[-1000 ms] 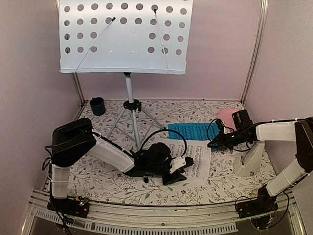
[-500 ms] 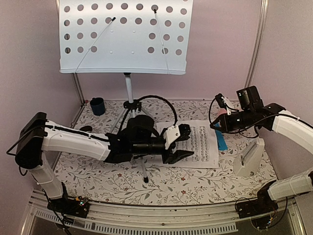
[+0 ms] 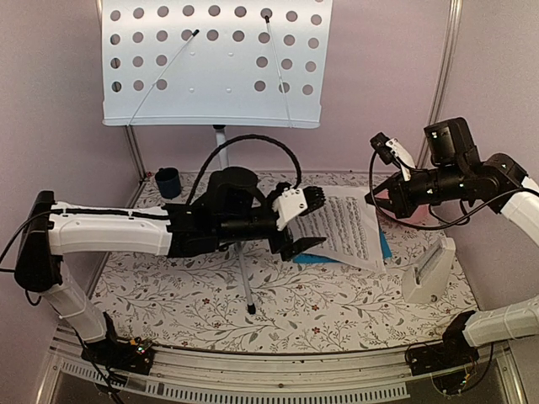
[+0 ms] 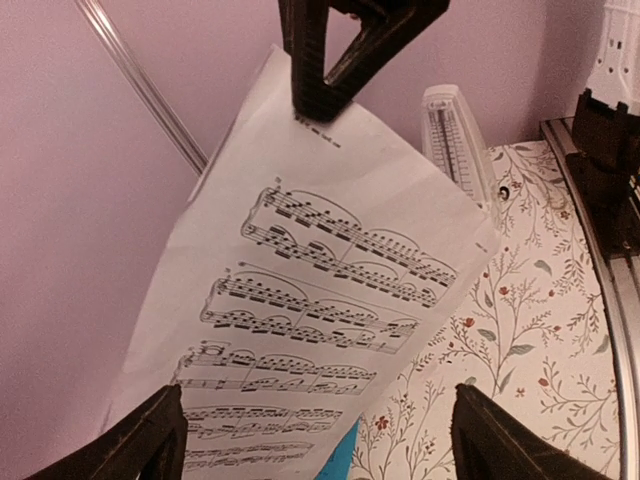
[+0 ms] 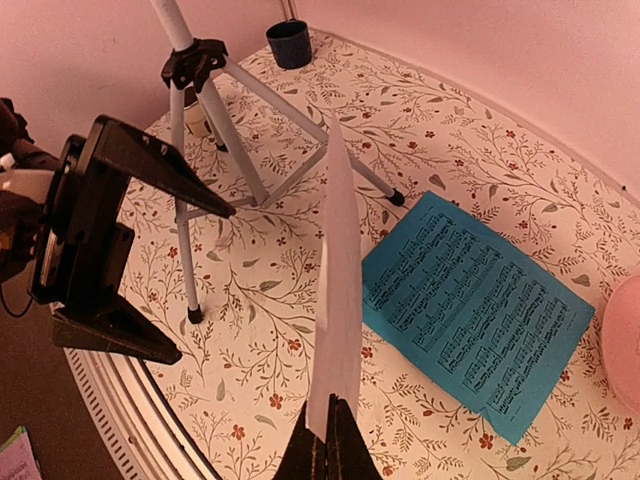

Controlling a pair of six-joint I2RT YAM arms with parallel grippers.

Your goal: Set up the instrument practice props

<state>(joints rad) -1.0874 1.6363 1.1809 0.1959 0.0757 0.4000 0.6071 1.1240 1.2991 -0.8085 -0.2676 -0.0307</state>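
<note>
The white music sheet [image 3: 349, 229] hangs tilted above the table, pinched at its upper corner by my right gripper [image 3: 371, 200], which is shut on it. The right wrist view shows that sheet [image 5: 338, 300] edge-on, rising from the shut jaws [image 5: 328, 440]. My left gripper [image 3: 313, 223] stands wide open at the sheet's left edge, its fingers [image 4: 150, 440] apart from the paper [image 4: 330, 290]. The blue music sheet [image 5: 478, 310] lies flat on the table beneath. The music stand [image 3: 210, 63] rises at the back. The white metronome [image 3: 429, 269] stands at the right.
A small dark cup [image 3: 168, 181] sits at the back left by the wall. The stand's tripod legs [image 5: 200, 65] spread over the floral tablecloth under my left arm. A round pink object [image 5: 625, 340] lies at the far right, past the blue sheet.
The white sheet went from lying on the table to hanging in the air as my right gripper lifted it. My left gripper rose with it, then opened wide.
</note>
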